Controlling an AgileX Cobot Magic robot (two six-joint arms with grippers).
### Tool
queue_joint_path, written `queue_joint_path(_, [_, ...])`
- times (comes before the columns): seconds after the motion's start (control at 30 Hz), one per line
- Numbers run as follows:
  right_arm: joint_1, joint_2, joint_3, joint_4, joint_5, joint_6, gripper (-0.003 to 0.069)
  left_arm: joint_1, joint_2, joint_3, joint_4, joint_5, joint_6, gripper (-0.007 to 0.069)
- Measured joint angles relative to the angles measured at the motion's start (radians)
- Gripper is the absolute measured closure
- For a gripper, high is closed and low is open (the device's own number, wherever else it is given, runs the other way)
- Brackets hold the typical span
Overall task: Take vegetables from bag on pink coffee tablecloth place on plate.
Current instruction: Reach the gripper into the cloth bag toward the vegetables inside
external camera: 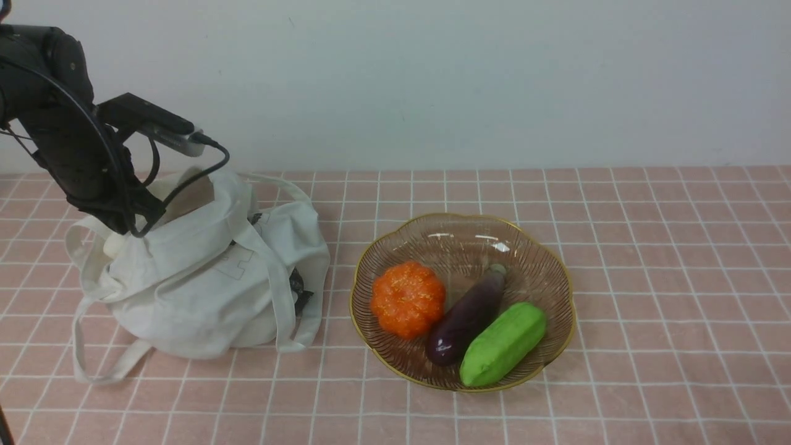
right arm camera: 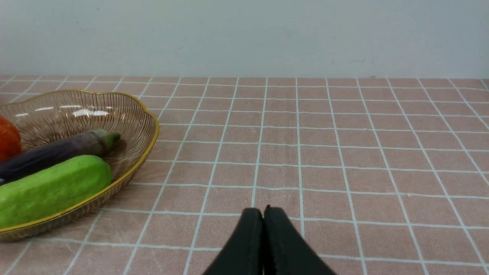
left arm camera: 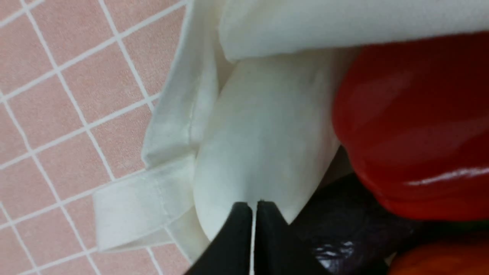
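The off-white cloth bag sits at the left on the pink coffee tablecloth. My left arm reaches down into its mouth, so the fingers are hidden in the front view. In the left wrist view the left gripper is shut, its tips together against the rounded end of a smooth white radish lying inside the bag; nothing shows between them. The amber glass plate stands right of the bag. My right gripper is shut and empty, low over bare cloth right of the plate.
On the plate lie an orange pumpkin, a purple eggplant and a green cucumber. Inside the bag, beside the radish, are a glossy red pepper, a dark purple vegetable and something orange. A white wall stands behind.
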Motion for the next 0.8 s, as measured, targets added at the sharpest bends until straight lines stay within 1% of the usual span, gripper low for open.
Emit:
queue_joint_path(0.07, [0.000, 0.000, 0.000, 0.000, 0.000, 0.000, 0.0673, 0.000, 0.000, 0.000, 0.000, -0.018, 0.000, 0.0575])
queue_joint_path(0.17, [0.000, 0.000, 0.000, 0.000, 0.000, 0.000, 0.0673, 0.000, 0.000, 0.000, 0.001, -0.053, 0.000, 0.0454])
queue_joint_path(0.2, [0.000, 0.000, 0.000, 0.000, 0.000, 0.000, 0.0673, 0.000, 0.000, 0.000, 0.001, -0.054, 0.000, 0.0445])
queue_joint_path(0.23, [0.000, 0.000, 0.000, 0.000, 0.000, 0.000, 0.0673, 0.000, 0.001, 0.000, 0.004, -0.068, 0.000, 0.0372])
queue_joint_path(0.27, [0.000, 0.000, 0.000, 0.000, 0.000, 0.000, 0.0673, 0.000, 0.003, 0.000, 0.005, -0.072, 0.000, 0.0351])
queue_joint_path(0.3, [0.000, 0.000, 0.000, 0.000, 0.000, 0.000, 0.0673, 0.000, 0.007, 0.000, 0.006, -0.078, 0.000, 0.0291])
queue_joint_path(0.33, [0.000, 0.000, 0.000, 0.000, 0.000, 0.000, 0.0673, 0.000, 0.013, 0.000, 0.006, -0.080, 0.000, 0.0253])
queue_joint_path(0.4, [0.000, 0.000, 0.000, 0.000, 0.000, -0.001, 0.0673, 0.000, 0.037, 0.000, 0.005, -0.080, 0.000, 0.0151])
queue_joint_path(0.5, [0.000, 0.000, 0.000, 0.000, 0.000, -0.001, 0.0673, 0.000, 0.061, 0.000, 0.005, -0.077, 0.001, 0.0103])
queue_joint_path(0.6, [0.000, 0.000, 0.000, 0.000, 0.000, -0.001, 0.0673, 0.000, 0.074, 0.000, 0.005, -0.077, 0.001, 0.0097])
queue_joint_path(0.67, [0.000, 0.000, 0.000, 0.000, 0.000, -0.001, 0.0673, 0.000, 0.082, 0.000, 0.006, -0.077, 0.001, 0.0097])
queue_joint_path(0.8, [0.000, 0.000, 0.000, 0.000, 0.000, -0.001, 0.0673, 0.000, 0.108, 0.000, 0.006, -0.078, 0.001, 0.0138])
